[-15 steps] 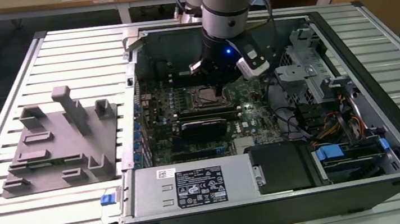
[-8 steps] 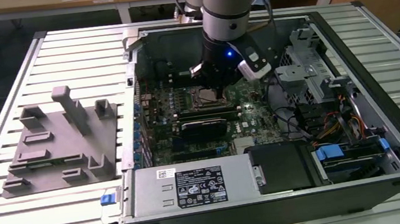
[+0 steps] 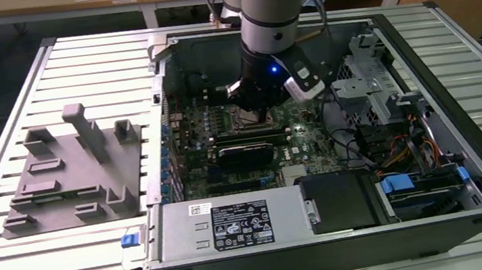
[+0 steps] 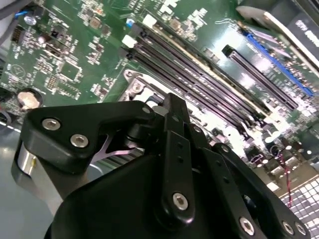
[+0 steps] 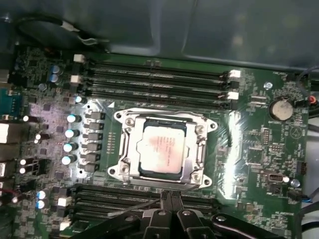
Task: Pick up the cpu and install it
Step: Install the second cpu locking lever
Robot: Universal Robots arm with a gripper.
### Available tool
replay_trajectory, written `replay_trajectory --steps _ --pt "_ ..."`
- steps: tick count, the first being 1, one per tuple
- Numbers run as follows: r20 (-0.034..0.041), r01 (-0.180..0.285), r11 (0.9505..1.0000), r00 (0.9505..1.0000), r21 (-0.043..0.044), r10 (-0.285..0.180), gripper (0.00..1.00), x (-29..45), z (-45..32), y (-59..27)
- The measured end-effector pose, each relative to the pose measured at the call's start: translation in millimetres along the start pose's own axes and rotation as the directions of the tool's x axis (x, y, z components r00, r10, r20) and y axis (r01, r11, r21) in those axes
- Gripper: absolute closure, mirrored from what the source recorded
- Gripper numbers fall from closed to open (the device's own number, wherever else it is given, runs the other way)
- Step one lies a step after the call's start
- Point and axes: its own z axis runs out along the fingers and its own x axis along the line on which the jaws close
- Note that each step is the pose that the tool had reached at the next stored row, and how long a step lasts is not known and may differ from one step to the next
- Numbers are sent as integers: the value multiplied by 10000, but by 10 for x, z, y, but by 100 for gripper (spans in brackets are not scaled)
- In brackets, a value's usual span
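Cpu [image 5: 162, 149] sits square within its socket frame [image 5: 202, 144] — tool [image 5: 169, 199] pressed together just beside, holding nothing.

No text is being made out legibly. Print is being carried by a white label [image 3: 241, 224] on the power supply [image 3: 224, 224] and by the cpu [image 5: 162, 149], both unreadable.
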Motion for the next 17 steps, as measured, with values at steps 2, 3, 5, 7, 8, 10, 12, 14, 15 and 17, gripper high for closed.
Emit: replay_trajectory --steps 2,3,5,7,8,10,12,14,15,17 --pt "0 6 10000 10000 -2 -6 89 45 4 2" --pt "1 7 10000 10000 -2 -7 89 64 5 3" --pt "0 7 10000 10000 -2 -7 89 88 9 4" --pt "0 20 10000 10000 -1 -20 89 103 18 5" --pt "-2 26 10000 10000 0 -26 89 109 30 5" --pt "-1 29 10000 10000 -6 -29 89 121 66 4" --pt "-2 30 10000 10000 -9 -30 89 131 102 3" --pt "-1 31 10000 10000 -24 -31 89 135 132 1" --pt "1 31 10000 10000 -37 -31 89 136 146 -3" --pt "5 32 9999 10000 -98 -32 89 142 165 -15"
